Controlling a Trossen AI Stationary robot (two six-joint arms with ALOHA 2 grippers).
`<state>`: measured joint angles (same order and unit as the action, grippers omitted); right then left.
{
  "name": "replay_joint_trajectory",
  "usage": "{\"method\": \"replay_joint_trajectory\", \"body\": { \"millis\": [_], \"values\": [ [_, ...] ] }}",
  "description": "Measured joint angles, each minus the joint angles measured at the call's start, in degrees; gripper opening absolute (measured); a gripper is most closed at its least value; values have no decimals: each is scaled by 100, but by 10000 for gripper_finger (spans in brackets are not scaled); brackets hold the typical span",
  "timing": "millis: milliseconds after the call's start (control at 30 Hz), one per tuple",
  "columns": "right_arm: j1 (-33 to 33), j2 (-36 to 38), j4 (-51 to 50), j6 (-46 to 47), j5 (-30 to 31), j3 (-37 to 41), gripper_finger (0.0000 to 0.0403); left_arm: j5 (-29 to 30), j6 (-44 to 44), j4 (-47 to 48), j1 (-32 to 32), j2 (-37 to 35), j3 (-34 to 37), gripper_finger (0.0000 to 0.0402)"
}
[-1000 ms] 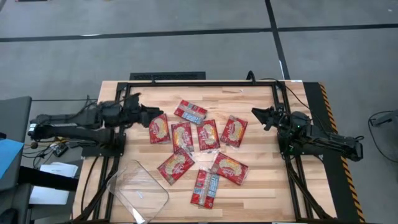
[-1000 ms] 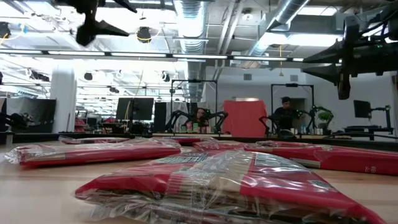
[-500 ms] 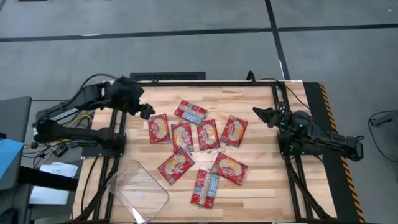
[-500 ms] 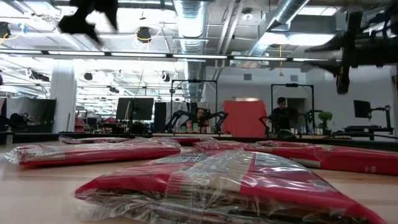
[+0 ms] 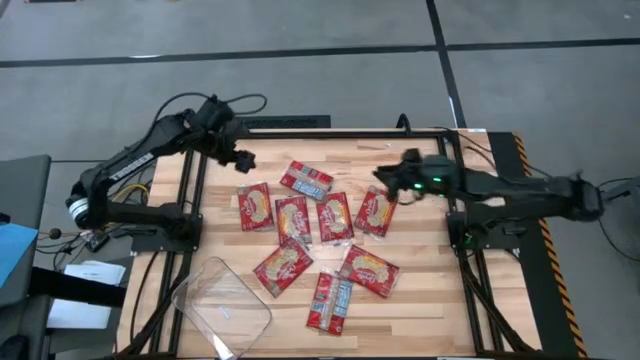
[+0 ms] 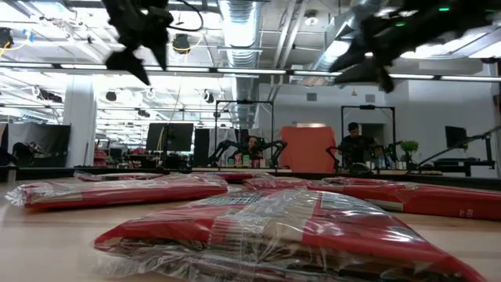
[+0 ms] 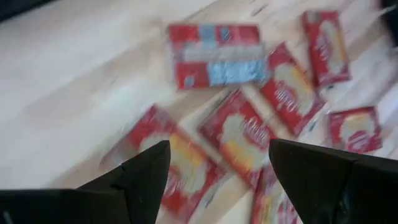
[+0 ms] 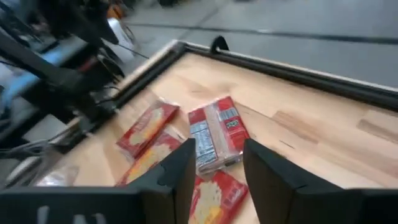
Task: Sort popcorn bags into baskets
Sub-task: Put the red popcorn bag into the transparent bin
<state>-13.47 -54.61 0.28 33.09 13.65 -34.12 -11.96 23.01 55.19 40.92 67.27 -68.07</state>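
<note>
Several red popcorn bags point(image 5: 334, 217) lie flat in a loose cluster on the middle of the wooden table. One at the far side point(image 5: 306, 181) shows a blue-white label. The clear tub point(image 5: 222, 305) sits at the near left corner. My left gripper point(image 5: 244, 160) hangs open in the air over the cluster's far left, and its wrist view looks down on the bags point(image 7: 242, 134). My right gripper point(image 5: 386, 178) hovers open above the rightmost far bag point(image 5: 376, 210). In its wrist view, the labelled bag point(image 8: 214, 134) lies beyond the gripper point(image 8: 217, 163).
A black frame point(image 5: 300, 131) runs along the table's far edge and down both sides. Bare wood lies at the far right point(image 5: 420, 150) and near right point(image 5: 420, 310). In the low view both grippers point(image 6: 141, 39) point(image 6: 376, 43) are high above the bags point(image 6: 274, 227). People sit in the room behind.
My left arm has risen, but its gripper has moved down and toward the far edge. My right arm has stretched out toward the table's left, which carried its gripper from the right side to above the rightmost bags. The bags and the tub have stayed put.
</note>
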Motion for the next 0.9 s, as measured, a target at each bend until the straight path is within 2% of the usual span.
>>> {"method": "replay_joint_trajectory", "body": {
  "millis": [100, 233, 367, 467, 533, 600, 667, 767, 900],
  "values": [
    [-232, -890, -62, 520, 5, -490, 181, -400, -149, -684, 145, 528, 0, 264],
    [-454, -1952, -283, 1026, -36, -923, 190, -771, -282, -1128, 232, 1389, 0, 264],
    [-466, -2721, 80, 1021, -275, -1147, 180, -1255, -438, -1590, 340, 2160, 0, 264],
    [-463, -3179, 561, 1048, -704, -1153, 166, -1750, -545, -1786, 415, 2687, 0, 264],
    [-462, -3422, 807, 1078, -912, -1153, 159, -1637, -697, -1761, 419, 2986, -17, 264],
    [-460, -3638, 963, 1200, -939, -1157, 156, -1395, -746, -1815, 328, 3042, -74, 264],
    [-469, -3850, 1237, 1239, -940, -1157, 156, -1437, -650, -2233, 314, 2989, -126, 264],
    [-469, -4038, 1412, 1372, -967, -1157, 161, -1262, -35, -2187, 361, 3049, -30, 264],
    [-440, -4055, 1590, 1244, -1050, -1157, 167, -2177, 459, -2340, 344, 2898, -183, 264]
  ]
}}
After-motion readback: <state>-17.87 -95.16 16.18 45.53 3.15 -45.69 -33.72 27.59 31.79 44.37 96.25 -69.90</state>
